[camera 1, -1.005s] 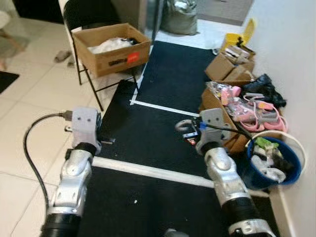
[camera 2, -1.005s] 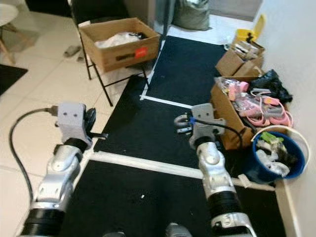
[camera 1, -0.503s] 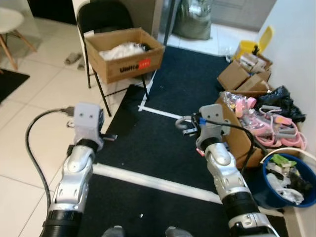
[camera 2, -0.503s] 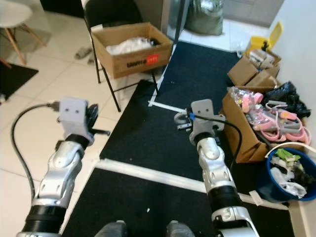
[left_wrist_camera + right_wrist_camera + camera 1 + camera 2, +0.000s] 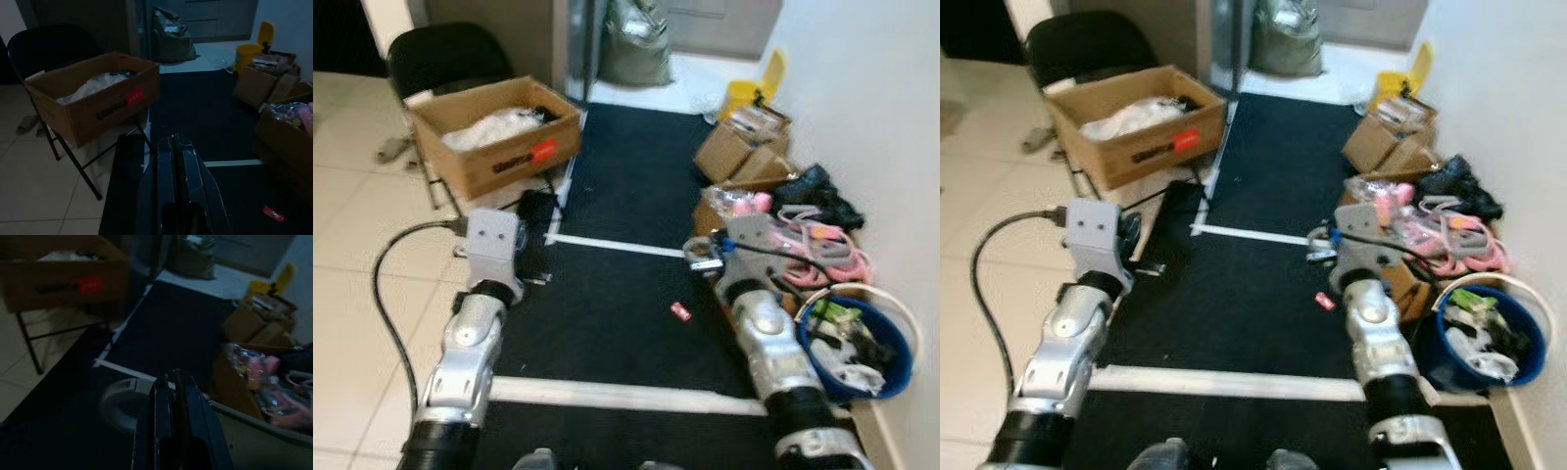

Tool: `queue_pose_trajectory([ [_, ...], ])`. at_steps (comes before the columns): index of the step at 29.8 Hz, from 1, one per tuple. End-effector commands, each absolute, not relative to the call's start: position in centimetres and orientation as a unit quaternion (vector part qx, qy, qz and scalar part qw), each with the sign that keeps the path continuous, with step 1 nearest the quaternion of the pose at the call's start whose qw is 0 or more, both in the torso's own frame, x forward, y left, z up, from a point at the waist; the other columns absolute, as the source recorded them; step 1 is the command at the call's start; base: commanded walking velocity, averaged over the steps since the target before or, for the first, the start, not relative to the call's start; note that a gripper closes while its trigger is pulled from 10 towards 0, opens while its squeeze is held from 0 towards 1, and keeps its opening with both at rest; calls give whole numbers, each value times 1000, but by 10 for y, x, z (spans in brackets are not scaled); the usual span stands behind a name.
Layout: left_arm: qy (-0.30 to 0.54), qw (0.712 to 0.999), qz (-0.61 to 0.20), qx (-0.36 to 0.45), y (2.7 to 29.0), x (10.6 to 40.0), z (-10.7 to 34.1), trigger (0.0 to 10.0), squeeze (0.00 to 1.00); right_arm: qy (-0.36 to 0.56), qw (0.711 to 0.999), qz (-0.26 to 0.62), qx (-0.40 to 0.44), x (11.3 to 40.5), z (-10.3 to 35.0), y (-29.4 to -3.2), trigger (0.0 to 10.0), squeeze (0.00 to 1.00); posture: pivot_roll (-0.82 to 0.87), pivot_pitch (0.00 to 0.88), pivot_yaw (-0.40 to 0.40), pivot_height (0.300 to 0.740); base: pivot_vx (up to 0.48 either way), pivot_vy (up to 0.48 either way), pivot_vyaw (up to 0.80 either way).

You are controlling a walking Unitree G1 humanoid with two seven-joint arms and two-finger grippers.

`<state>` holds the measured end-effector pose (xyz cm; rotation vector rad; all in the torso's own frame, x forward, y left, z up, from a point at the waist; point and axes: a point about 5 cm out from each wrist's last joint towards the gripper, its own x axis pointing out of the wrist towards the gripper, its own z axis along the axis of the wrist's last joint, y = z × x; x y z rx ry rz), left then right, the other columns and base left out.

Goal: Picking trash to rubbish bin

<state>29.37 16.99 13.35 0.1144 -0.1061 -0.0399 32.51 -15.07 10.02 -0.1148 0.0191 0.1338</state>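
Where black mat [image 5: 626,304] lies flat: small red wrapper [image 5: 680,311], round blue bin [image 5: 891,343].

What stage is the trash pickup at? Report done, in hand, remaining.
Done: the blue bin by the wall already holds crumpled trash. In hand: a grey thing with a ring-shaped handle, in the right tool; the left tool is shut and empty, both raised over the black mat. Remaining: a small red wrapper lies on the mat near the right arm, not yet picked up.
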Motion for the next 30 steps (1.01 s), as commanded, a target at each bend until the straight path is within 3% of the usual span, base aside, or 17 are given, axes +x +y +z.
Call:
queue_pose_trajectory([
  [1, -44, 997, -21, 55, 169, 293, 130, 10000, 0, 11, 997, 59, -59, 326, 101, -157, 10000, 0, 65, 38, -60, 740, 307, 0, 0],
  [30, -41, 998, -19, 53, 169, 292, 129, 10000, 0, 17, 994, 78, -70, 326, 99, -152, 10000, 0, 64, 48, -66, 740, 306, 0, 0],
])
